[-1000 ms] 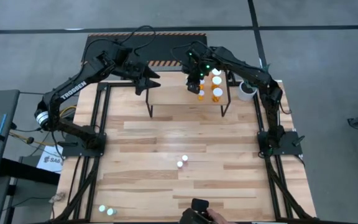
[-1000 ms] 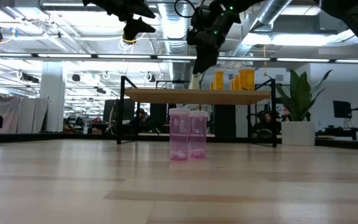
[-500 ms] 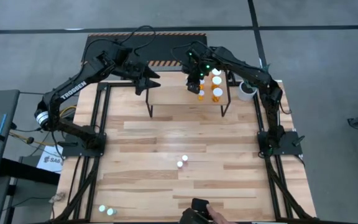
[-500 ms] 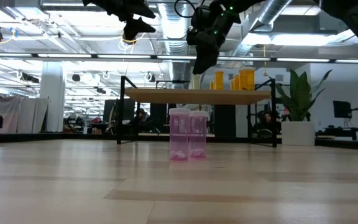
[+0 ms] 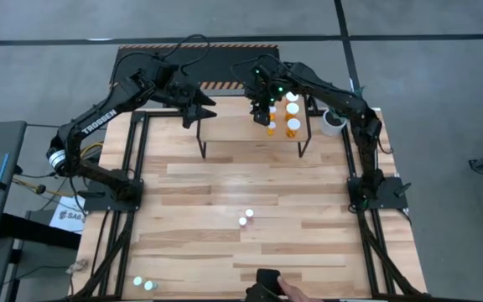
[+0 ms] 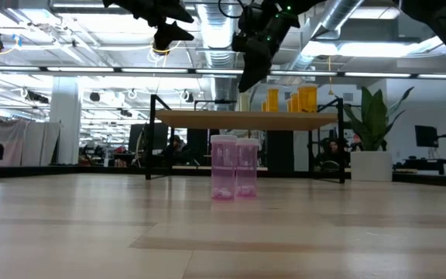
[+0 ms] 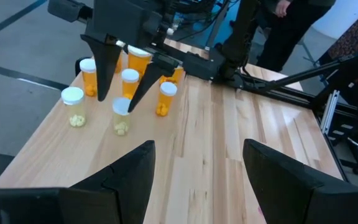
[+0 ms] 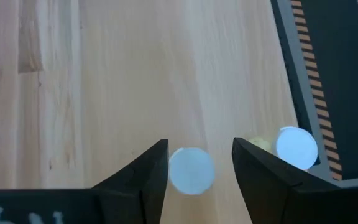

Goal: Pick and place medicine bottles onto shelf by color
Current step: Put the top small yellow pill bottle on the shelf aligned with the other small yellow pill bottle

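The shelf (image 5: 233, 126) stands at the table's far middle. Several orange medicine bottles (image 5: 292, 117) stand on its right part. Two pale greenish bottles (image 7: 73, 107) stand beside them on the shelf top. My right gripper (image 7: 115, 106) is open and points down over one of these (image 7: 122, 117). Its fingers stand on either side of the white cap (image 8: 191, 169). My left gripper (image 7: 197, 180) hangs open above the shelf's left part (image 5: 195, 113) with nothing between its fingers. Two pink bottles (image 5: 246, 218) stand on the table's middle.
A white pot with a plant (image 5: 334, 123) stands right of the shelf. Two greenish bottles (image 5: 143, 283) sit at the near left corner. A person's hand with a dark object (image 5: 271, 285) shows at the near edge. A black striped mat (image 5: 183, 63) lies behind the shelf.
My right gripper's fingers have spread a little around the pale greenish bottle, which has stayed upright on the shelf. The person's hand at the near edge has shifted slightly.
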Tool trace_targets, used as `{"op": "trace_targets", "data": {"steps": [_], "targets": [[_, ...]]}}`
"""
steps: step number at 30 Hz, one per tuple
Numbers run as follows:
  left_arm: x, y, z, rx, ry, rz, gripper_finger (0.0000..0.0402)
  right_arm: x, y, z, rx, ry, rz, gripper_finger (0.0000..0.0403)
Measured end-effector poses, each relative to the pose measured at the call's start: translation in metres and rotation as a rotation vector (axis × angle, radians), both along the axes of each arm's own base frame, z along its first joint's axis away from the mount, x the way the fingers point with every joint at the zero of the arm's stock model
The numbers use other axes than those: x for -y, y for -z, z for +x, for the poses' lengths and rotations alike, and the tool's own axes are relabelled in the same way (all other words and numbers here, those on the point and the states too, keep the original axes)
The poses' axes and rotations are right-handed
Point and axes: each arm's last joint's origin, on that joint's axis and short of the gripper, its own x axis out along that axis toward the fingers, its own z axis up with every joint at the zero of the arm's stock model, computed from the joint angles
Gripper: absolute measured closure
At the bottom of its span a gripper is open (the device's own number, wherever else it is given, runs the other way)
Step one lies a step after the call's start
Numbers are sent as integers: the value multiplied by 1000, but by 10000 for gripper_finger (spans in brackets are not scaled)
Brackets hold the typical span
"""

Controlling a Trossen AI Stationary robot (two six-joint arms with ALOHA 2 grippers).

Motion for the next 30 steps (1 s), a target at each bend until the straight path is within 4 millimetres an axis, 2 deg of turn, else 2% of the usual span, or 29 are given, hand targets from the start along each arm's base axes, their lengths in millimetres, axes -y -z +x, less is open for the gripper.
{"op": "trace_targets", "data": {"steps": [7, 11, 14, 18, 23, 24, 30], "targets": [[0, 0, 0, 1, 6, 13, 171, -8, -19, -2, 7, -22, -11, 206], [0, 0, 0, 0, 9, 19, 171, -16, -39, -5, 36, -48, -40, 207], [0, 0, 0, 0, 8, 19, 171, -22, -39, -9, -16, -58, -7, 215], [0, 0, 0, -4, 9, 15, 171, -27, -33, -18, -101, -88, 89, 264], [0, 0, 0, -3, 23, 44, 171, -25, -21, -14, -102, -121, 106, 377], [0, 0, 0, -3, 25, 48, 171, -24, -19, -12, -95, -121, 101, 389], [0, 0, 0, -5, 24, 57, 171, -21, -8, -9, -111, -100, 99, 395]]}}
